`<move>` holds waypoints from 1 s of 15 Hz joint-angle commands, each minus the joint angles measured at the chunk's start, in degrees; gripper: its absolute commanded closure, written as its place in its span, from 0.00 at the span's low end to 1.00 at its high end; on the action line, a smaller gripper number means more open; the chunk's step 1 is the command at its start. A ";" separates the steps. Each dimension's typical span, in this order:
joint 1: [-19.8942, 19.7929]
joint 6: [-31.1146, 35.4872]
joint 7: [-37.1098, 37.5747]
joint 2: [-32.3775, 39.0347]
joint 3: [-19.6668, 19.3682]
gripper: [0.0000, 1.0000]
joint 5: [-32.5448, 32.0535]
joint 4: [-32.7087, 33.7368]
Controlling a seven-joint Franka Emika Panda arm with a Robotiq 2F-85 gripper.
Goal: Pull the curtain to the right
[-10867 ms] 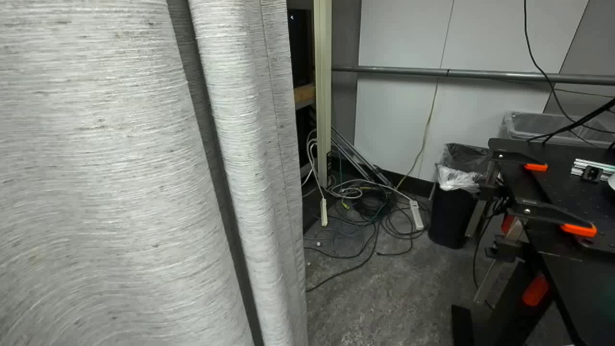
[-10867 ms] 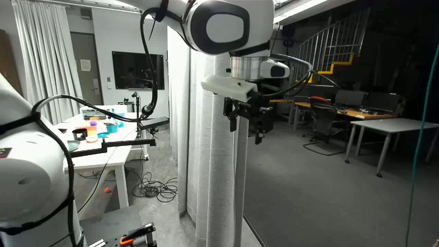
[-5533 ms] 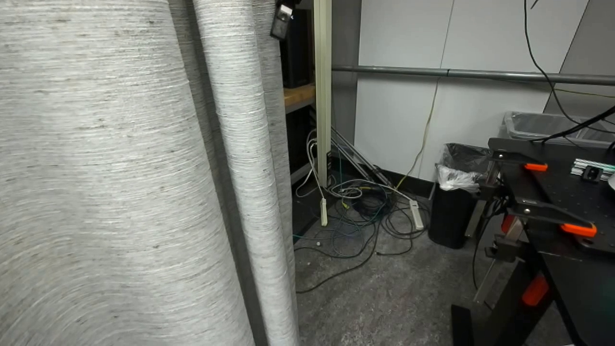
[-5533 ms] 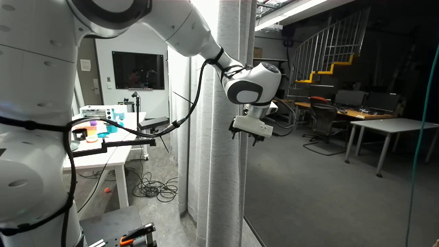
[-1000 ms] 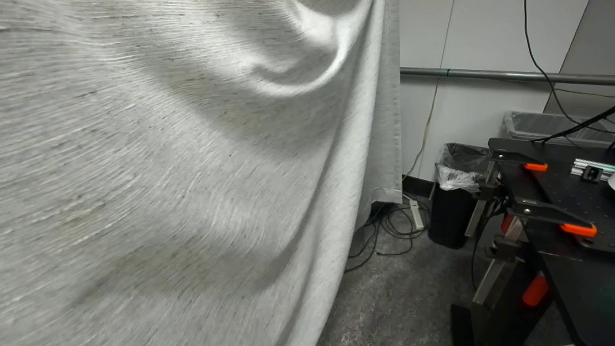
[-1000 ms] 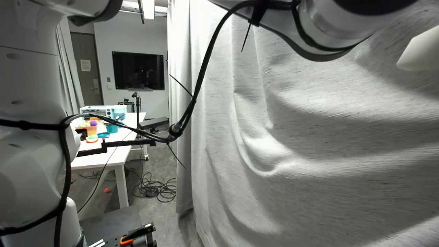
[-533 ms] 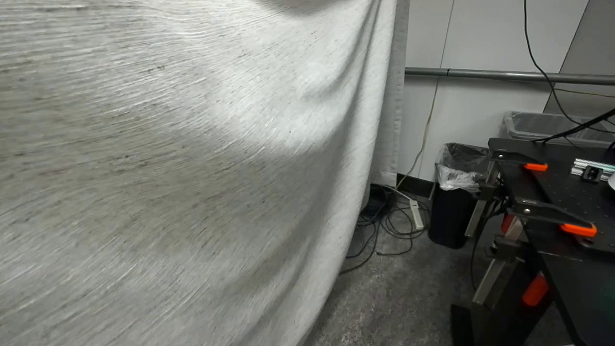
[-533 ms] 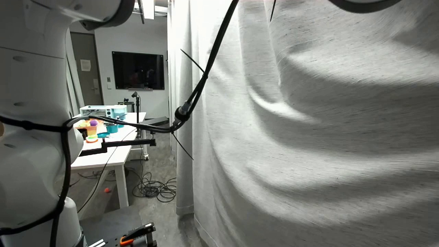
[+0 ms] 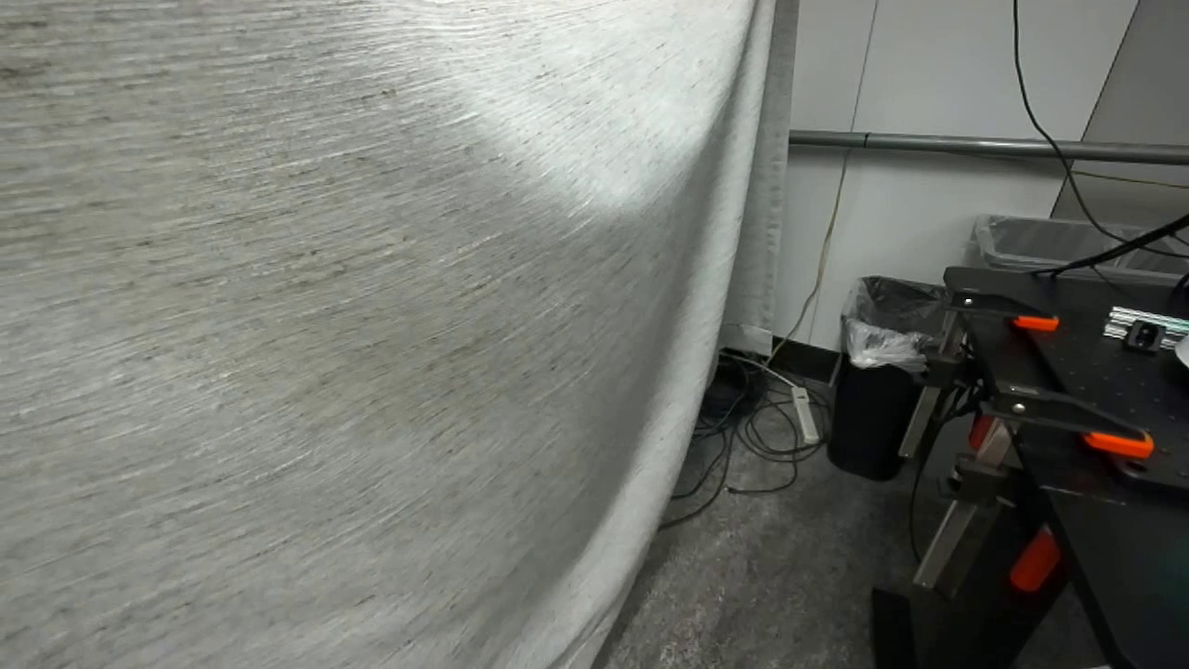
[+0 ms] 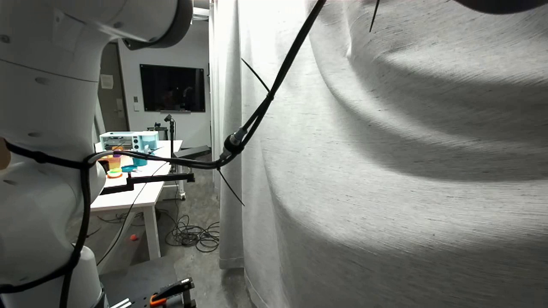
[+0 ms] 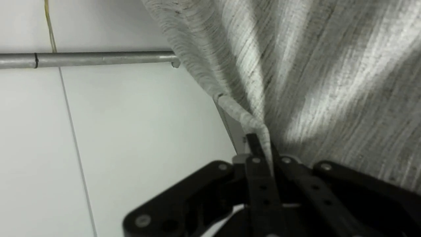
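Note:
The curtain, light grey with fine streaks, fills most of an exterior view and reaches the frame's right edge in an exterior view. Broad curved folds run across it there. In the wrist view my gripper is shut on the edge of the curtain; a pinched strip runs down between the two dark fingers, and the cloth fans out above and to the right. Neither exterior view shows the gripper. Part of my arm stands at the left, and a dark piece of it shows at the top right.
A black bin and tangled cables lie beyond the curtain's edge, beside a black table with clamps. A grey pipe crosses the wall. My arm's cable hangs before the curtain. A white table stands behind.
From narrow bunched folds, the curtain has been drawn out rightward, covering the dark room behind. The gripper has taken hold of it and left the exterior views. Lately the folds have smoothed and shifted slightly.

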 commanded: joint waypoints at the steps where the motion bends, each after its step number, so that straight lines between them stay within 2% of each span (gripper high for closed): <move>1: 0.28 -2.43 7.49 3.75 -2.32 0.99 -0.66 5.97; 7: -1.67 -7.18 12.04 3.99 1.04 0.99 1.59 8.39; 10: -1.84 -8.81 11.73 4.22 1.05 0.99 -0.42 9.30; 15: -2.14 -9.85 12.51 4.53 1.25 0.99 -0.21 10.20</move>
